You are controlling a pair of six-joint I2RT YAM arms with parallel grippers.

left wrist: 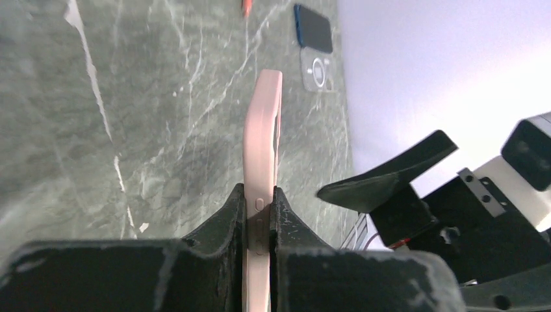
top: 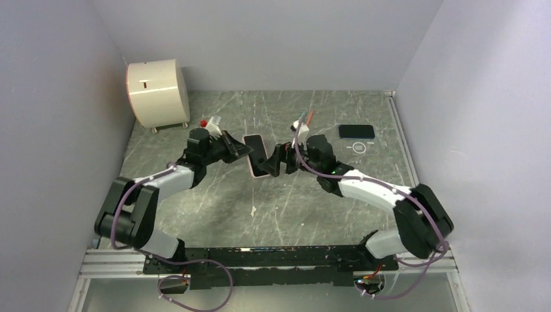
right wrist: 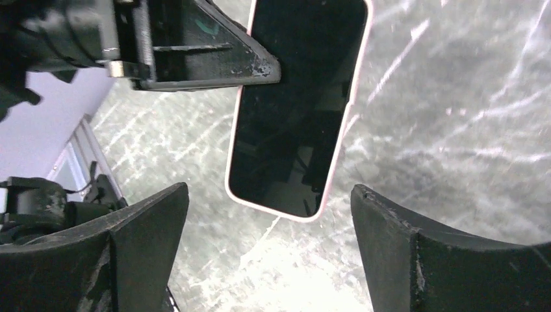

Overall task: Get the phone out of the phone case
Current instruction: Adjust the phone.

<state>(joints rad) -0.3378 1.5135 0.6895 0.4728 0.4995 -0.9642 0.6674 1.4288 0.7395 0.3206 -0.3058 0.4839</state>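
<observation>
A phone with a dark screen sits in a pale pink case (top: 256,155), held above the marbled table near its middle. My left gripper (left wrist: 260,218) is shut on the case's edge, one finger on each face; the case (left wrist: 263,136) stands edge-on in the left wrist view. In the right wrist view the phone's black screen (right wrist: 295,110) faces the camera with the pink rim around it. My right gripper (right wrist: 269,227) is open, its fingers spread wide just short of the phone's free end, not touching it.
A second dark blue phone (top: 356,132) and a clear case with a ring (top: 358,147) lie at the back right. A white cylindrical device (top: 158,93) stands at the back left. A small red and white object (top: 209,121) lies near it. A red pen (top: 308,117) lies at the back.
</observation>
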